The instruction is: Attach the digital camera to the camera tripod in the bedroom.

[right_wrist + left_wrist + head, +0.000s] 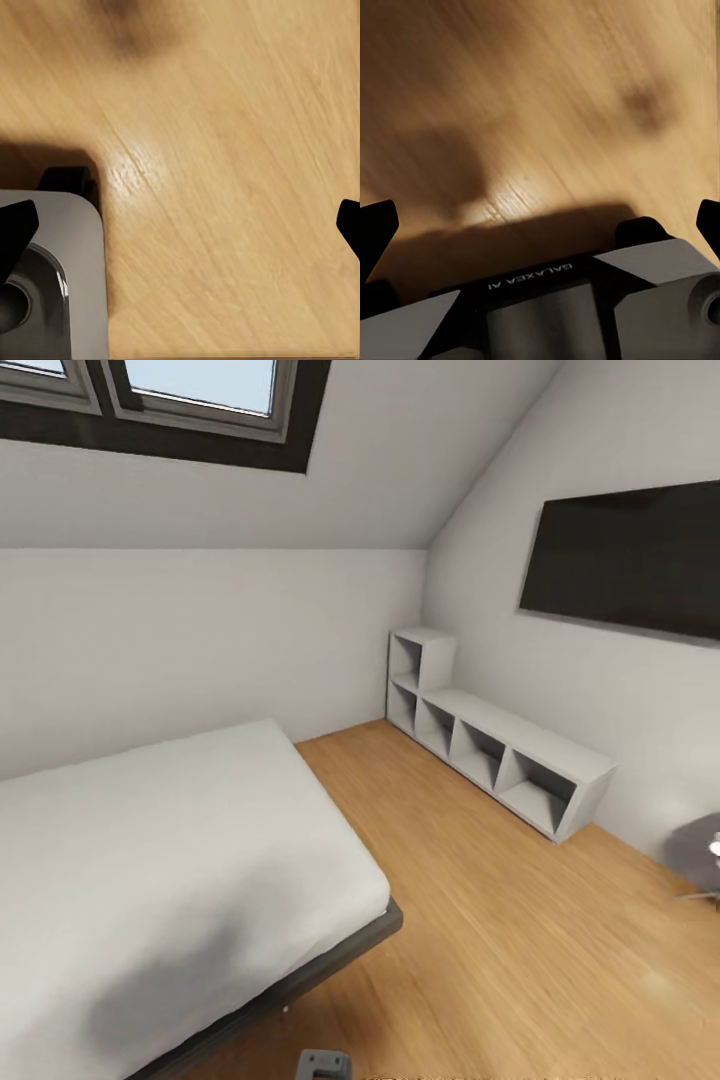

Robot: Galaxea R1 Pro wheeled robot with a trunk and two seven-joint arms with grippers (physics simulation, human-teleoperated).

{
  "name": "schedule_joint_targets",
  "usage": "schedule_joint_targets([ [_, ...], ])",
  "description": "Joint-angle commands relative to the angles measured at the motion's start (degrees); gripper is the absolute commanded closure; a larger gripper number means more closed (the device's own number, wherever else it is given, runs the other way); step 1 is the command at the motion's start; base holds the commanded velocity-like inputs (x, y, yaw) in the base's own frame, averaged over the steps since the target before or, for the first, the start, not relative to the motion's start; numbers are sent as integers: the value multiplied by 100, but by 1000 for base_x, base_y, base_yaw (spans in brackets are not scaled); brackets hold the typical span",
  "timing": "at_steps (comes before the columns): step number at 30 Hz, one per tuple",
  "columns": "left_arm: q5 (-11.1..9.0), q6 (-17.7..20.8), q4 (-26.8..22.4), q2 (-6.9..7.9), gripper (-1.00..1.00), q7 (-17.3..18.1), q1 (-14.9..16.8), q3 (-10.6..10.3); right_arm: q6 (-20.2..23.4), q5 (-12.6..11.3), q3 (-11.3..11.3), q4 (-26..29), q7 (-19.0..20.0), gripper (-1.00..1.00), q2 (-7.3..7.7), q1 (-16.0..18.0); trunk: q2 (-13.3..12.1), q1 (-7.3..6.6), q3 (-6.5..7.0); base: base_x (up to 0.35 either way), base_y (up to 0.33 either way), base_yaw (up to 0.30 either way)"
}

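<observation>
Left gripper (540, 225) and right gripper (184, 221): fingers spread apart above wood floor (520, 920); bed (170, 840) alongside.

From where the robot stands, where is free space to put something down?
Free: the mattress top of the bed, and the wood floor between the bed and the low white shelf unit. Tighter near the grey round object at the right edge.

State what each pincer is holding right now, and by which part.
Nothing is held. The left pincer has its fingertips spread wide with only wood floor between them, and the right pincer is likewise open over bare floor.
</observation>
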State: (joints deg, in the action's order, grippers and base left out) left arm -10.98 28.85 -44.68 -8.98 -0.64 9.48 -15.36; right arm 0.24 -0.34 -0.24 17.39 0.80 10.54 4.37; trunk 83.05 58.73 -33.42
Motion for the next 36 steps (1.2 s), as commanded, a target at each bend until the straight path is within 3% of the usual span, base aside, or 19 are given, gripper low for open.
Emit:
schedule_joint_targets([
  [1,-34,25,-6,2,-100,-7,1,-2,2,-3,-3,2,8,-100,0,3,3,0,-11,0,0,-233],
  [36,-36,15,21,11,-100,-7,1,15,2,0,5,2,16,-100,-15,3,3,0,-204,0,0,-235],
])
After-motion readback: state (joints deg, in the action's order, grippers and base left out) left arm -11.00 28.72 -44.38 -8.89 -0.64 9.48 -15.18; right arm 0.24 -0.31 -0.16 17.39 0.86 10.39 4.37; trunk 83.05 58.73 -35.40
